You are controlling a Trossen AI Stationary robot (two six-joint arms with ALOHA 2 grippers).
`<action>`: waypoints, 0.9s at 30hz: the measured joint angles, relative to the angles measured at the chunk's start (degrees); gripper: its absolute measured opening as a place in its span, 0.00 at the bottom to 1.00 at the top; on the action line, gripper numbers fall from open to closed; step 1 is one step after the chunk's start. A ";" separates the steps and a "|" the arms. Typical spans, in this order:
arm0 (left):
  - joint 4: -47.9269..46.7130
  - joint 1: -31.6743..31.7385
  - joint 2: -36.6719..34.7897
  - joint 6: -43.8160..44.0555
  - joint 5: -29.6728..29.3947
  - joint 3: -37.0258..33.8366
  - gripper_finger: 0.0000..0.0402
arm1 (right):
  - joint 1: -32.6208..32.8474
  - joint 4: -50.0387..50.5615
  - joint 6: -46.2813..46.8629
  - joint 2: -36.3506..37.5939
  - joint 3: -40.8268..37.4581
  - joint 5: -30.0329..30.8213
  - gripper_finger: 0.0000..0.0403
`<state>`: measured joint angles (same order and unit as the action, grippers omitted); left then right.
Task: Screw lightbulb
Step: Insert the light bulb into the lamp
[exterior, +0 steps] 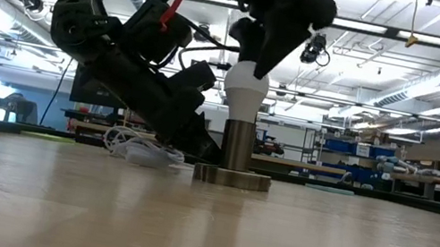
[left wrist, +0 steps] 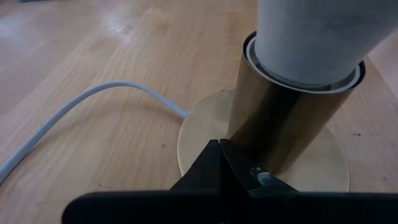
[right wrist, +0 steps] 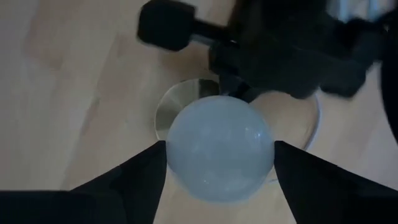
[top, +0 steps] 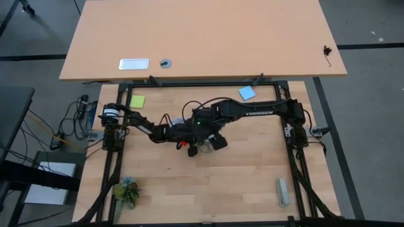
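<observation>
The white lightbulb (exterior: pixel 244 87) stands upright with its neck in the brassy socket tube (exterior: pixel 239 145), which rises from a round base (exterior: pixel 231 177) on the wooden table. My right gripper (right wrist: pixel 219 146) comes down from above and is part open around the bulb's round top. My left gripper (left wrist: pixel 221 152) is shut. It slants down from the table's left side, with its tips at the foot of the socket tube. The bulb's screw neck is hidden inside the tube. My left gripper presses its shut fingertips (left wrist: pixel 214 163) on the round base plate (left wrist: pixel 199 134), right at the foot of the socket tube. It comes slanting down from the table's left. The base lies flat on the table. My right gripper pinches the bulb's round globe (right wrist: pixel 217 134) between its two fingers (right wrist: pixel 146 165), one on each side. The fingers point down from above. The bulb stands upright in the socket tube.
A white cable (left wrist: pixel 93 102) runs from the base and loops on the table behind it (exterior: pixel 138 150). A small plant (top: pixel 126 191) and a grey block (top: pixel 283 192) lie near the front corners. Green (top: pixel 137 101) and blue (top: pixel 247 93) notes lie at the back.
</observation>
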<state>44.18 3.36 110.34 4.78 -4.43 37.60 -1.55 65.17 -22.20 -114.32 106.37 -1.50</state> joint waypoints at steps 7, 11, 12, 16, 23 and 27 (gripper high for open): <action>-0.04 0.00 0.02 0.21 -0.26 -0.01 0.00 | -0.29 0.25 40.23 0.25 0.09 -0.47 0.68; -0.04 0.00 0.00 0.41 -0.26 0.00 0.00 | -0.50 0.26 44.92 0.28 0.09 -3.37 0.69; -0.04 0.00 0.01 0.41 -0.26 0.00 0.00 | -0.35 0.27 44.48 0.26 0.13 -3.37 0.70; -0.02 0.00 0.01 0.41 -0.28 -0.02 0.00 | -0.29 1.47 39.10 -0.04 2.09 -3.74 0.72; -0.01 0.00 0.02 0.41 -0.30 0.00 0.00 | -0.18 4.45 12.76 0.00 6.10 0.48 0.76; -0.02 0.00 0.02 0.37 -0.31 0.00 0.00 | 0.17 4.29 -1.08 0.00 5.93 0.50 0.75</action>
<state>44.16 3.36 110.37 5.15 -4.73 37.60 -1.38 69.45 -23.28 -114.32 112.29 -0.99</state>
